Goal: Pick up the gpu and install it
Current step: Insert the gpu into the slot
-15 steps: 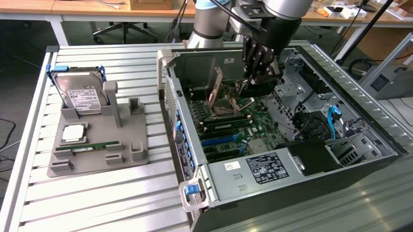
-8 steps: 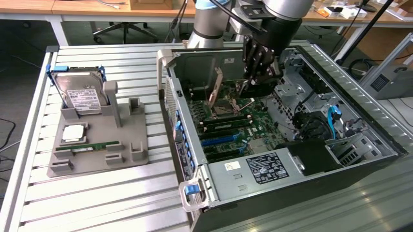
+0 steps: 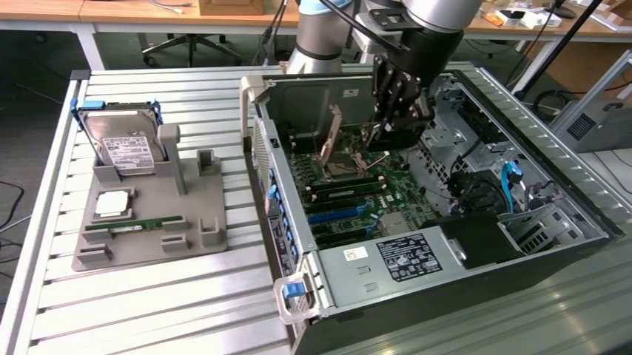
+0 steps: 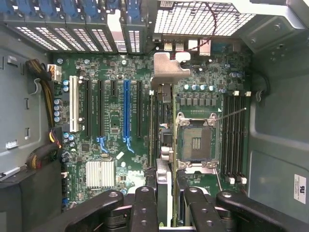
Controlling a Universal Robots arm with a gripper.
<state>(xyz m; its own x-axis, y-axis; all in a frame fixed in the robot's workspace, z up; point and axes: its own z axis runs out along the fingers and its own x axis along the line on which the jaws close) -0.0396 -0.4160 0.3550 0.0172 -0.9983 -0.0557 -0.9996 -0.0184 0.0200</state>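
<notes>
The gripper (image 3: pixel 395 122) is clamping its fingers (image 4: pixel 145 208) on the gpu (image 4: pixel 163 140), holding it edge-on over the motherboard (image 4: pixel 111 116) inside the open computer case (image 3: pixel 553 244).

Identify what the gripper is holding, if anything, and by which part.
The gripper holds the gpu edge-on by its top edge, above the motherboard.

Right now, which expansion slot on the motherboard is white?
The white slot is the end one of the row, farthest from the gpu held in the gripper. The blue slot lies nearer the gpu; the rest are black.
</notes>
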